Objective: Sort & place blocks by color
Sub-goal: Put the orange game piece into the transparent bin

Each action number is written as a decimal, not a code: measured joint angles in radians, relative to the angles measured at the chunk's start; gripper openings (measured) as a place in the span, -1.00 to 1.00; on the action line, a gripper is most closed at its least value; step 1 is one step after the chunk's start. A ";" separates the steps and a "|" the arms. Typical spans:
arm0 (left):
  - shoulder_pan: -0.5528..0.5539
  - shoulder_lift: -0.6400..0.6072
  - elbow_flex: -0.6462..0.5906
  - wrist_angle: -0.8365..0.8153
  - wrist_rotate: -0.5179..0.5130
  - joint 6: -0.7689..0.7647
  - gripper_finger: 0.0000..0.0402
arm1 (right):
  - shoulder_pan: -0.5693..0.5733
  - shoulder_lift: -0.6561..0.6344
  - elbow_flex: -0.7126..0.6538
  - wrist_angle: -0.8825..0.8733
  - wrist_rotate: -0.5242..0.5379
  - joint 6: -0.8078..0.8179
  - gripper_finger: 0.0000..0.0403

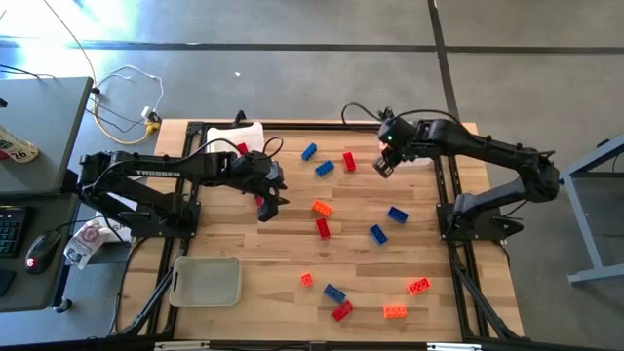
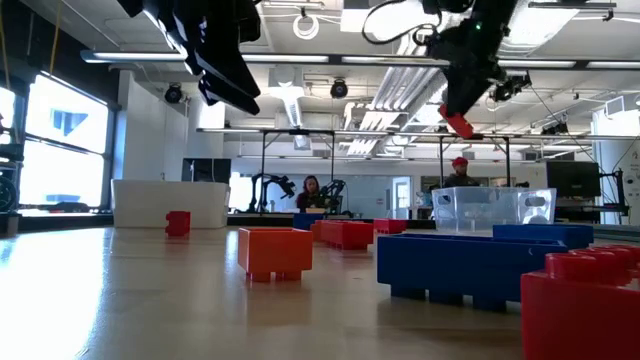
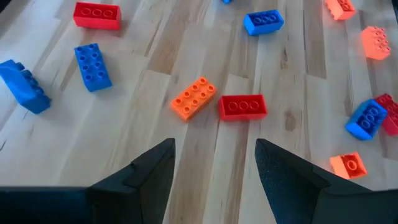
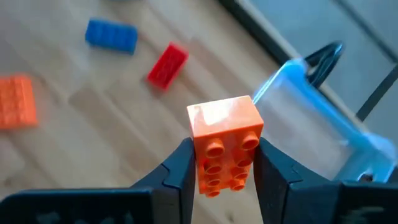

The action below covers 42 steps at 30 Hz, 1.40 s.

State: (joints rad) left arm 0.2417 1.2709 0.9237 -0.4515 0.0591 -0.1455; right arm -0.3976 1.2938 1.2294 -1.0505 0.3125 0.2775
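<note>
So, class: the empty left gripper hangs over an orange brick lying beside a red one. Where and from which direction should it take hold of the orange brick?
Grip the orange brick across its two long side walls, coming straight down from above. It lies flat, studs up, so those walls are smooth and parallel. One end nearly meets the red brick, so the open left gripper should probably turn to straddle the narrow width.

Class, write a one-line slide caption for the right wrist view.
Right gripper holds an orange block above the wooden table, with a clear tray just beyond it.
</note>
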 joint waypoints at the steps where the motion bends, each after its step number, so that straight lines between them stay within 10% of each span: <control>1: 0.000 0.000 0.000 0.000 0.000 0.000 0.04 | -0.004 0.000 0.008 0.015 0.018 -0.007 -0.51; 14: 0.000 0.000 0.000 0.087 0.000 0.000 0.04 | -0.124 0.000 0.019 0.139 0.213 -0.028 -0.51; 42: 0.000 0.000 0.000 0.137 -0.087 0.026 0.04 | -0.359 0.002 -0.372 0.459 0.087 -0.033 -0.51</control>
State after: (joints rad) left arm 0.2413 1.2709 0.9237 -0.3142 -0.0278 -0.1191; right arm -0.7569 1.2961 0.8574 -0.5914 0.3991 0.2447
